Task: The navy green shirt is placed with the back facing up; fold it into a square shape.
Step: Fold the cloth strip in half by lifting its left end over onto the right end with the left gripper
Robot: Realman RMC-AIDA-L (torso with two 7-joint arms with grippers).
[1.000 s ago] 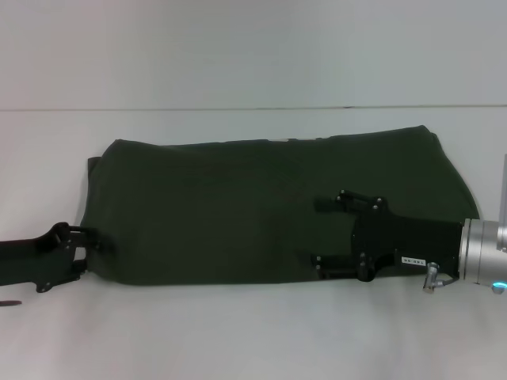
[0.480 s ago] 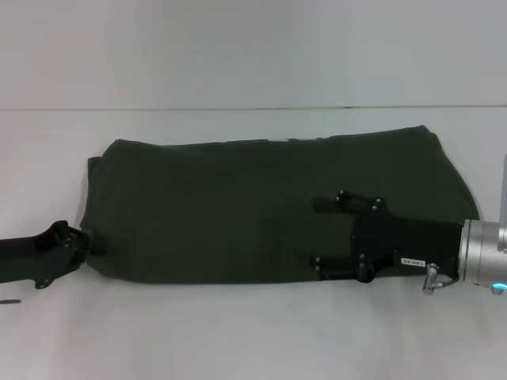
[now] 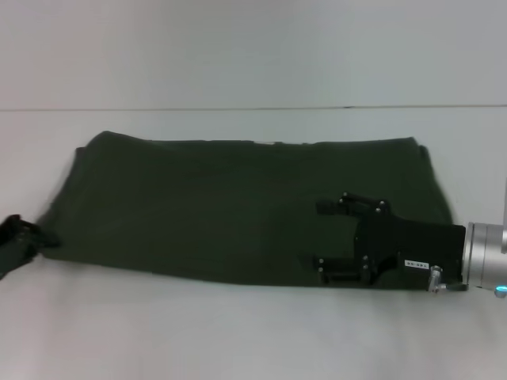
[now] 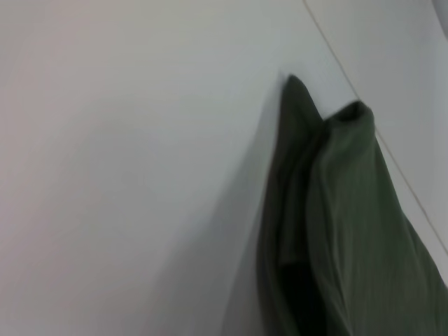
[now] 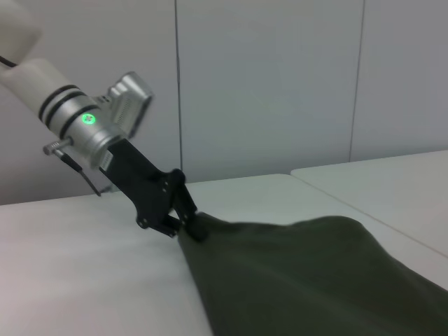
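Fabric fills most of the white table (image 3: 238, 332): the navy green shirt (image 3: 230, 210) lies folded into a long band running across it, from the far left side nearly to the right edge of the head view.

At the far left, the left gripper (image 3: 24, 235) sits low at the table's edge, its black tip meeting the shirt's left end. From the right wrist view the same gripper (image 5: 187, 222) shows more plainly, with its silver wrist and green light behind it. Its fingers are closed on the shirt's corner, and the cloth rises to a peak there, lifted a little off the table surface. The left wrist view shows that end of the shirt (image 4: 329, 231) as doubled layers coming to two points against the pale table.

Across the middle, the shirt lies flat and smooth, its far edge near the line where two table tops meet.

On the right, the right gripper (image 3: 326, 239) reaches in over the shirt's right part from the right side. Its two black fingers (image 3: 337, 207) are spread wide, one toward the far edge and one near the front hem, and they grip nothing. I cannot tell whether they touch the cloth or hang just above it.
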